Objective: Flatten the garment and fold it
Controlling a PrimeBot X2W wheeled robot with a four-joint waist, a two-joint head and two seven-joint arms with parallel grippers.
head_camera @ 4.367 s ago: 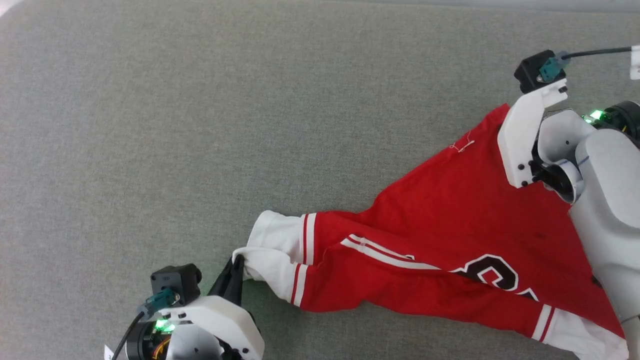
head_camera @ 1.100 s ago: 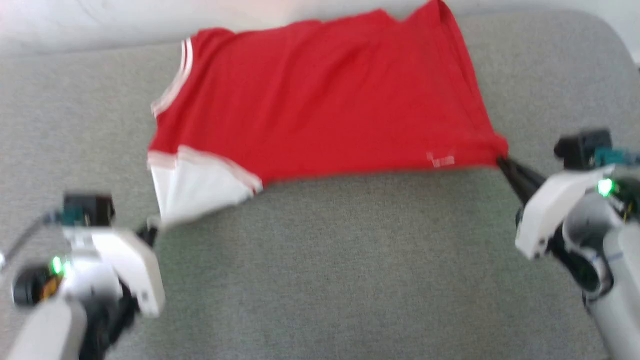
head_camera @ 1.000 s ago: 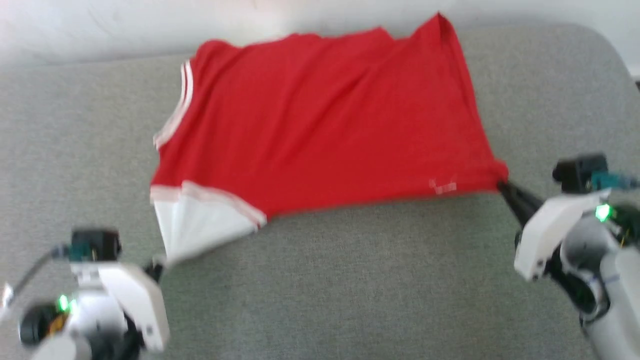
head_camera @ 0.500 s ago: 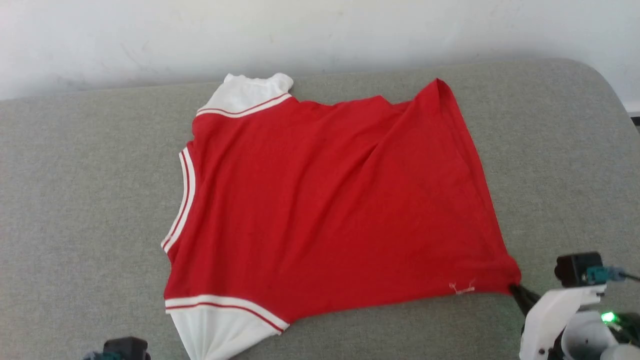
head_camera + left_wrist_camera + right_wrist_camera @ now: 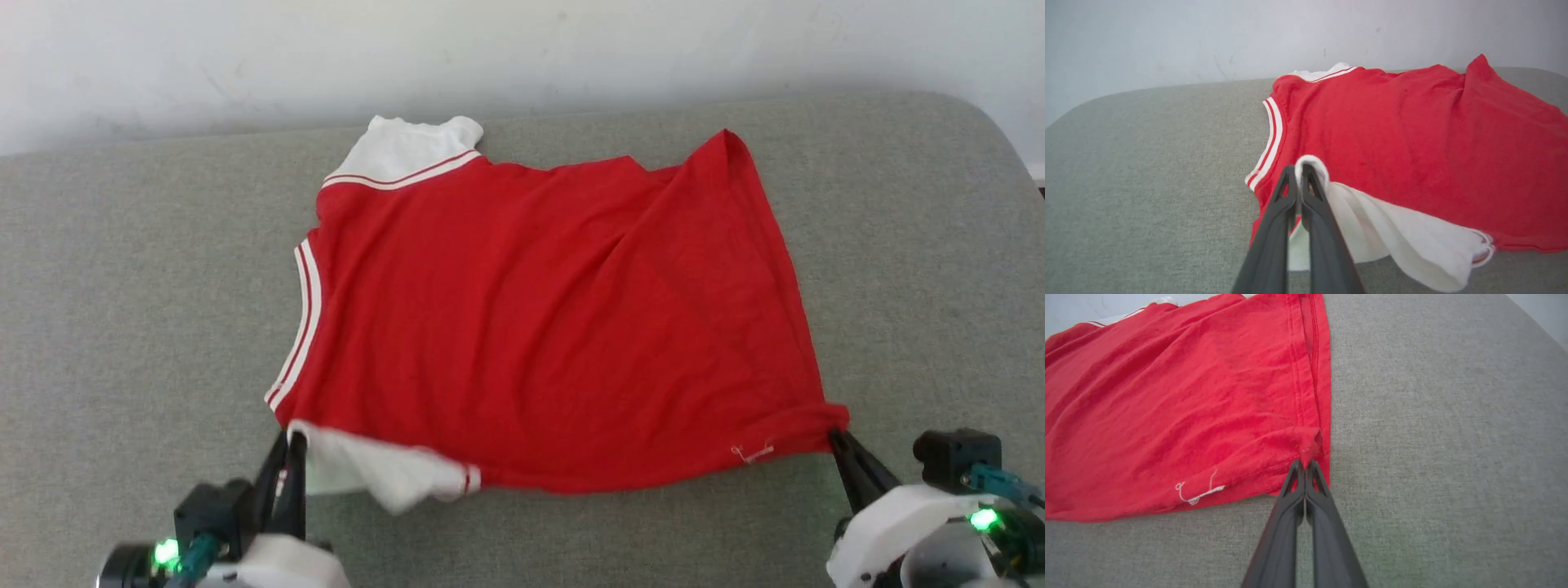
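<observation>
Red garment ahead — left end effector grips sleeve, right end effector hem.

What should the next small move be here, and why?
Probably carry the left claw up and forward, away from the robot, together with the right, folding the near edge over the shirt. That claw is shut on the white sleeve, which lies bunched and doubled over along the near edge of the shirt, while the right claw pinches the other near corner. So the shirt looks flat enough to fold.

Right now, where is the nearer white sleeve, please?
Head view, lower left: the nearer white sleeve sits at a corner of the garment, pinched by the left claw.
</observation>
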